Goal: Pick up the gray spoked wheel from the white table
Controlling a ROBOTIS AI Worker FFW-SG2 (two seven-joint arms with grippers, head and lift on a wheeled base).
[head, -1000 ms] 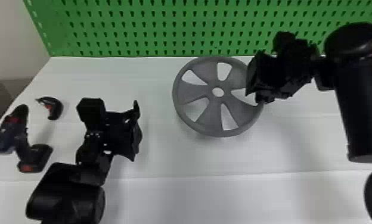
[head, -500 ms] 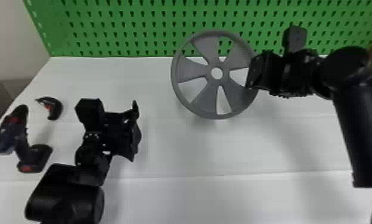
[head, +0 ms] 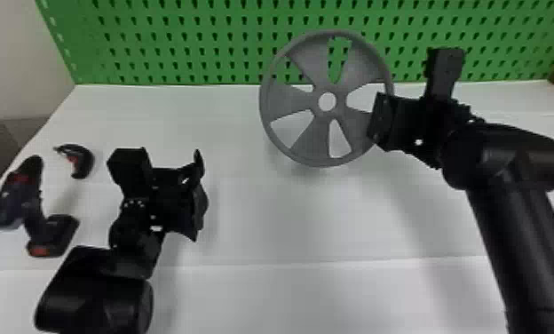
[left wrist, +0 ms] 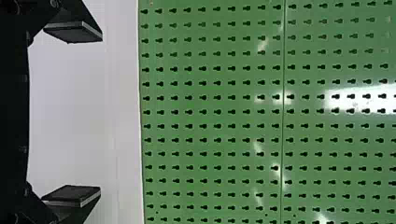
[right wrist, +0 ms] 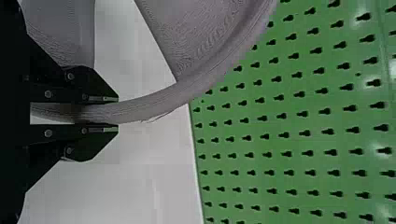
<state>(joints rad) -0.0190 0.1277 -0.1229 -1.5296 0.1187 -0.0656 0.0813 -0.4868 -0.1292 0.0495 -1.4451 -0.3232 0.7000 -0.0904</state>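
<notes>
Item: gray spoked wheel (head: pixel 314 137), one, round, with no long axis to speak of. Location: mid-scene, toward the right arm, seemingly raised over the white surface (head: pixel 289 222), its shadow below it; in the head view its upper part overlaps the green pegboard (head: pixel 178 44).

Hold: right fingers (right wrist: pixel 88 147), clamped on the rim (right wrist: pixel 149 105), one to each side. The rim runs out lengthwise from between them and curves away toward the pegboard.

Principal relation: the wheel's body and center hole (head: pixel 327 101) lie to the robot's left of the right fingers. The grasp is at one edge only, on the right side, so the weight presumably hangs off to the left of the grip.

Other arm: left fingers (left wrist: pixel 72 193), well apart, holding nothing, parked well above the surface on the robot's left. The right arm is the nearer and the only one in contact.

Assessment: pick-up judged all but complete. Next move, as judged: a plain, steady rise with the same pinch, the wheel kept away from the pegboard. Risk: sagging or twisting about the single rim grip.
</notes>
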